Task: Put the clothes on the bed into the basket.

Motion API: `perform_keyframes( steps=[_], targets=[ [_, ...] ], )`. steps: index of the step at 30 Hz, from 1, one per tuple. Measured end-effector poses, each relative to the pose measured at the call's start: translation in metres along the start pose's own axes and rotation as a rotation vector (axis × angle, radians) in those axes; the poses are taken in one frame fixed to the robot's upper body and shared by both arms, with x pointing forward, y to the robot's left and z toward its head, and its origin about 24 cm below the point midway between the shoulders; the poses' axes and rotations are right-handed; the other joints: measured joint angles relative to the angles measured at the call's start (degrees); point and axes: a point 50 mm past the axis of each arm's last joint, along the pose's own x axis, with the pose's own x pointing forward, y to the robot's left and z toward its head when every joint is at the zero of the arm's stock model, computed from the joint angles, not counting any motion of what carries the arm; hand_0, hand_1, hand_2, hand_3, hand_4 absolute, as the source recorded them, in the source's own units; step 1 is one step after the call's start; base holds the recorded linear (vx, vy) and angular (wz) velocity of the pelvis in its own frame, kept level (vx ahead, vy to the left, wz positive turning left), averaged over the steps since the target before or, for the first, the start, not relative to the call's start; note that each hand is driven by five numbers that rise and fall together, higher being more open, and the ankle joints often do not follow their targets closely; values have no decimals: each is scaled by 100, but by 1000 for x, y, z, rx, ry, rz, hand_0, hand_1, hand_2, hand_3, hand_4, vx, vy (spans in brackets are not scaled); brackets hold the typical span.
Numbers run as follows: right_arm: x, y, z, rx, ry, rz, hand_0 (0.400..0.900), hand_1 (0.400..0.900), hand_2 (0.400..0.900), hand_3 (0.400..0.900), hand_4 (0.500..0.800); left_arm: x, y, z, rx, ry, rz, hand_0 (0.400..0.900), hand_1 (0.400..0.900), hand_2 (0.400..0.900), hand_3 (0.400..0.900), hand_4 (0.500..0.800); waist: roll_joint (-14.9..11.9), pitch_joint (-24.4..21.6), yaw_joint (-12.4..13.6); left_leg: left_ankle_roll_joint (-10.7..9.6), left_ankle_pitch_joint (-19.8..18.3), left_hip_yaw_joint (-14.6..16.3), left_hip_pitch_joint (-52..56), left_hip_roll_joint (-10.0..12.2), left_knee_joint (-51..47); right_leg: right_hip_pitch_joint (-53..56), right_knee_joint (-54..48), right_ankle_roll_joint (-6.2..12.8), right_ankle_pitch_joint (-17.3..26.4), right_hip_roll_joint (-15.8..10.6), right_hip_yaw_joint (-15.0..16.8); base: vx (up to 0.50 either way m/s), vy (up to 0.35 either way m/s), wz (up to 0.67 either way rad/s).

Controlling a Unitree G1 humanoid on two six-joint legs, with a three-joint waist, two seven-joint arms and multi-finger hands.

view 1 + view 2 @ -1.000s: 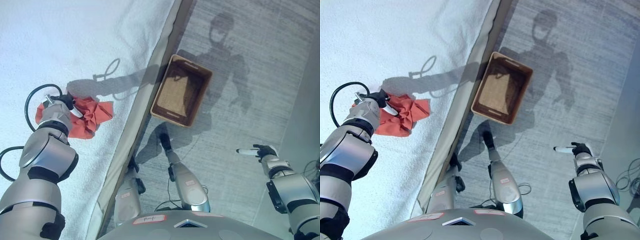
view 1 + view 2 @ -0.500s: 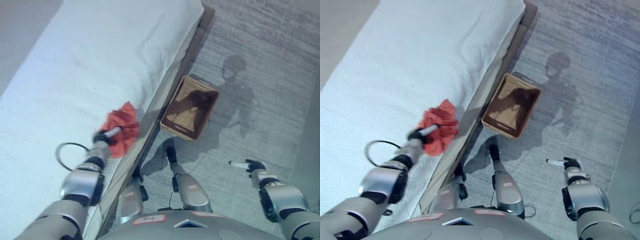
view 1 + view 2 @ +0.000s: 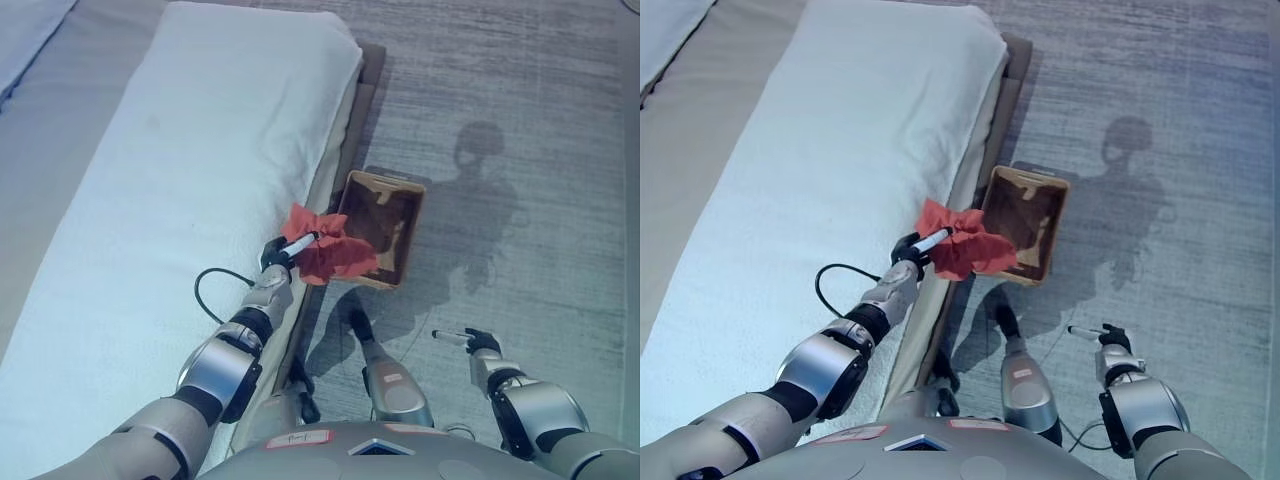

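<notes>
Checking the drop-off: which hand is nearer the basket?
Left. The left hand holds the red cloth at the basket's near rim; the right hand hangs over the floor, apart.

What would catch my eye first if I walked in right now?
The bright red cloth, pinched in the robot's left hand, hanging at the near rim of the brown basket on the grey floor. Beside it lies the long white bed. The right hand hovers idle over the floor.

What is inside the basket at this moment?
The basket shows only its shaded brown bottom. The red cloth, pinched in the left hand, covers its near left corner, so what lies there cannot be seen.
</notes>
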Motion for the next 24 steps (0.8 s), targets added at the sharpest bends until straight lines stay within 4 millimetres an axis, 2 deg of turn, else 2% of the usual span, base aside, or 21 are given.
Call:
perform_keyframes(
  steps=[4, 9, 16, 17, 18, 24],
  targets=[
    [1, -4, -11, -3, 20, -18, 900, 900, 900, 900, 800, 2, 7, 6, 19, -8, 17, 400, 400, 400, 400, 500, 26, -18, -245, -12, -21, 168, 1, 38, 0, -81, 0, 18, 13, 74, 157, 46, -48, -31],
    [2, -13, -22, -6, 37, -40, 900, 900, 900, 900, 800, 4, 5, 16, 72, -28, 17, 400, 400, 400, 400, 500, 64, -42, -309, -26, -57, 432, -22, 71, 0, -220, 2, 27, 37, 144, 345, 52, -45, -19],
    [3, -17, -16, 1, 14, -50, 900, 900, 900, 900, 800, 6, 4, 28, 132, -37, 13, 400, 400, 400, 400, 500, 221, -131, -410, -83, -106, 580, -66, 126, -1, -348, 3, 13, 52, 243, 484, 58, -49, -13],
    [3, -18, -16, 1, 14, -52, 900, 900, 900, 900, 800, 7, 3, 30, 137, -43, 12, 627, 627, 627, 627, 636, 249, -138, -408, -86, -108, 589, -79, 132, -1, -365, 3, 15, 49, 251, 491, 34, -41, -5],
    [3, -19, -16, 2, 12, -54, 900, 900, 900, 900, 800, 7, 3, 33, 151, -53, 9, 900, 900, 900, 900, 800, 276, -146, -405, -94, -113, 606, -96, 142, -1, -386, 3, 32, 36, 264, 495, 43, -60, -5],
    [4, -30, -14, 2, 2, -77, 900, 900, 900, 900, 800, 8, 2, 49, 231, -85, -28, 900, 900, 900, 900, 800, 377, -166, -404, -102, -118, 699, -237, 174, -1, -563, 5, 37, 33, 291, 544, 33, -55, 0]
  ],
)
